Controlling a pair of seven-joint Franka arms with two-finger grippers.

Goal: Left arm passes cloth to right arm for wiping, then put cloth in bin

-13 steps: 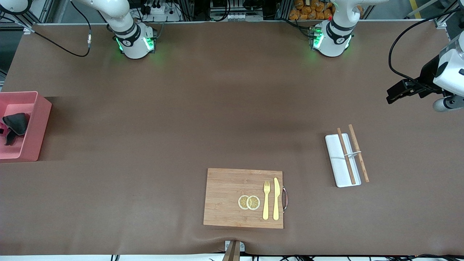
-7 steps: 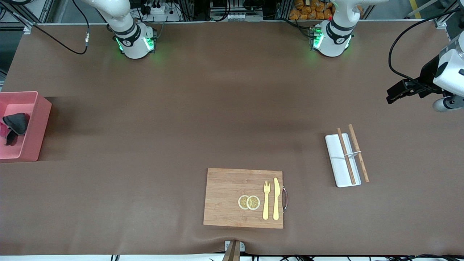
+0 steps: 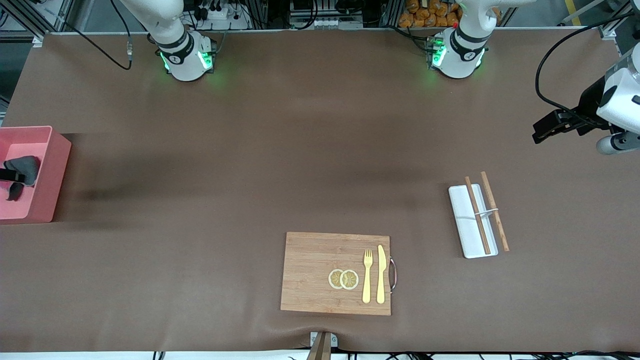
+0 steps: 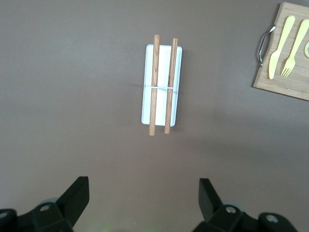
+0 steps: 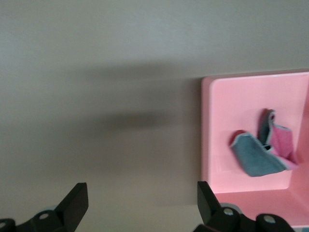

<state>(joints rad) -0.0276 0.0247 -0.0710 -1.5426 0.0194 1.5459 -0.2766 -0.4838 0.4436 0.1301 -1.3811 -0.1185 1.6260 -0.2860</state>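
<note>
Above bare table, right end effector (image 5: 140, 205) spread wide.

pink bin (image 3: 47, 172); dark grey cloth (image 5: 258, 154), pink-edged; white tray (image 3: 467, 227); yellow fork (image 3: 367, 275).

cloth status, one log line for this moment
cloth: in bin | right gripper: open, empty, over table beside bin | left gripper: open, waiting

One cloth (image 3: 22, 167), one bin (image 3: 52, 172) — two chopsticks (image 3: 477, 215).
</note>
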